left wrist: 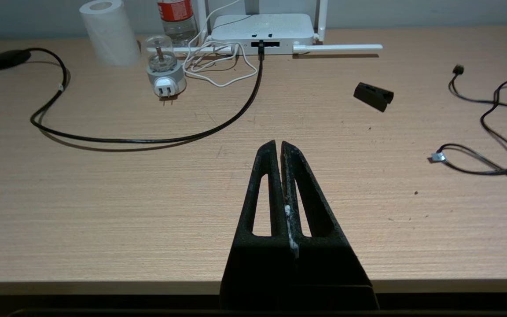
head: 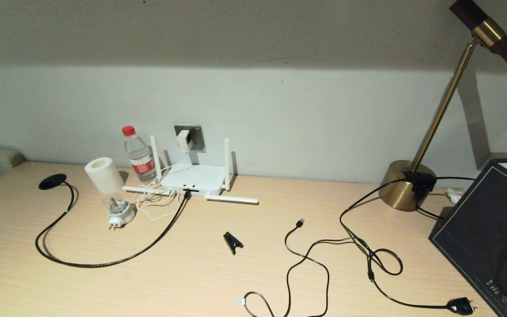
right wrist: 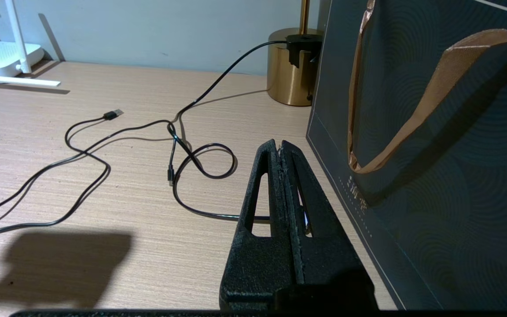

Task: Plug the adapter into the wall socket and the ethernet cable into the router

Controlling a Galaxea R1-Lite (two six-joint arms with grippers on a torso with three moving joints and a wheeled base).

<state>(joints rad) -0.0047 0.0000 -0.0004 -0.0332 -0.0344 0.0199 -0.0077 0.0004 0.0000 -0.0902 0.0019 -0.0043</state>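
Observation:
The white adapter [head: 183, 141] sits plugged into the grey wall socket [head: 195, 135], its thin white cord looping down beside the router [head: 193, 179]. The black ethernet cable [head: 104, 263] runs from its round disc [head: 52, 181] across the desk, and its end sits in a router port [left wrist: 261, 46]. Neither arm shows in the head view. My left gripper [left wrist: 278, 143] hovers shut and empty over the desk's near edge, far from the router [left wrist: 264, 31]. My right gripper [right wrist: 278, 143] is shut and empty beside a dark paper bag [right wrist: 434, 145].
A water bottle [head: 139, 155], a paper roll [head: 101, 175] and a round white plug base with a clear top [head: 119, 212] stand left of the router. A black clip [head: 233, 242], a USB-tipped cable [head: 299, 223], a mains-plug cable [head: 461, 305] and a brass lamp base [head: 405, 190] lie to the right.

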